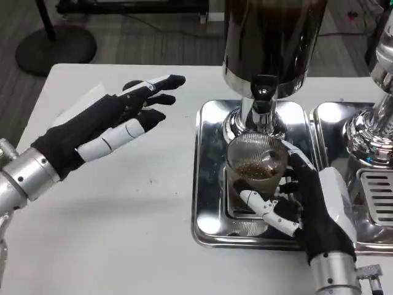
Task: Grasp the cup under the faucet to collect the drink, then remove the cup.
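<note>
White surface point(123, 239) carries a chrome drip tray point(206, 184) on its right half. Dark drink dispenser point(273, 37) rises from the tray; faucet point(263, 92) hangs at its front. A second chrome dispenser base point(371, 132) stands just beside, further right. Left hand point(113, 123) hovers above the surface, fingers spread, holding nothing, well apart from the tray. Right hand point(301, 200) wraps the clear cup point(255, 163), grasping it. Cup sits on the tray directly under the faucet, brown liquid in its bottom.
</note>
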